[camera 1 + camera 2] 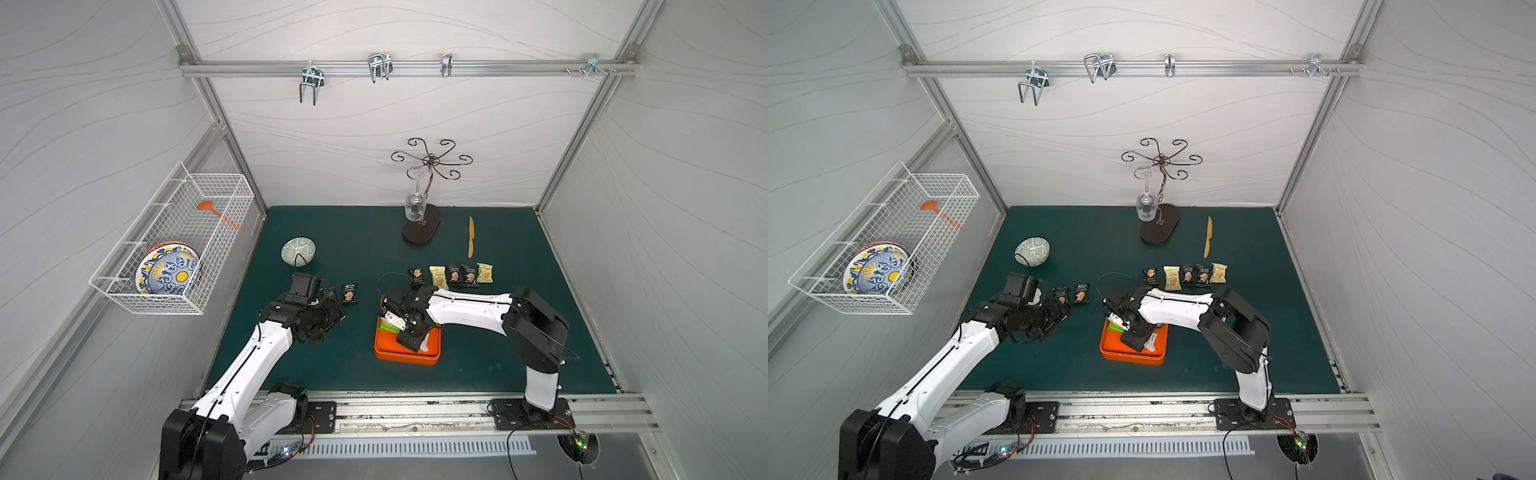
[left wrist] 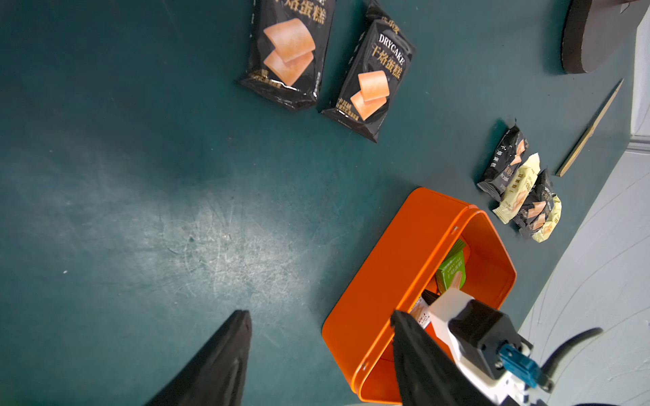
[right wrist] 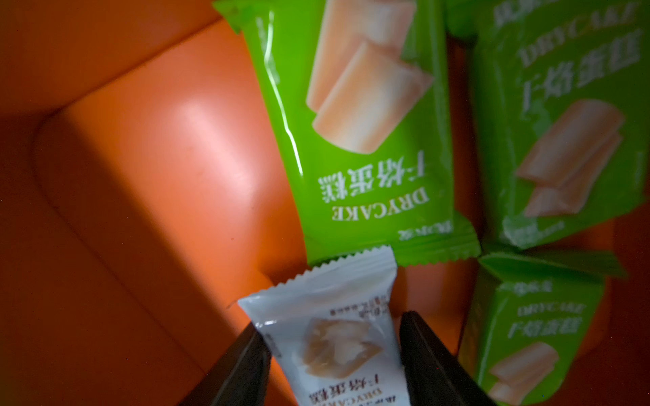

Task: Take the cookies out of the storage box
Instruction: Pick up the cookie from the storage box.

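Note:
The orange storage box (image 1: 405,358) (image 1: 1129,358) sits mid-mat. My right gripper (image 3: 330,321) reaches down into it, shut on a white cookie packet (image 3: 327,348), with a finger against each side. Three green packets (image 3: 355,140) lie on the box floor (image 3: 158,158) beside it. My left gripper (image 2: 320,314) hovers open and empty over the mat, left of the box (image 2: 380,274). Two black packets (image 2: 292,52) (image 2: 373,77) lie just beyond it. Several black and pale yellow packets (image 1: 453,275) form a row behind the box.
An upturned patterned bowl (image 1: 298,250) lies at the back left. A dark stand with a hanging wine glass (image 1: 422,226) and a wooden knife (image 1: 471,237) are at the back. A white wire basket (image 1: 174,232) holding a plate hangs on the left wall.

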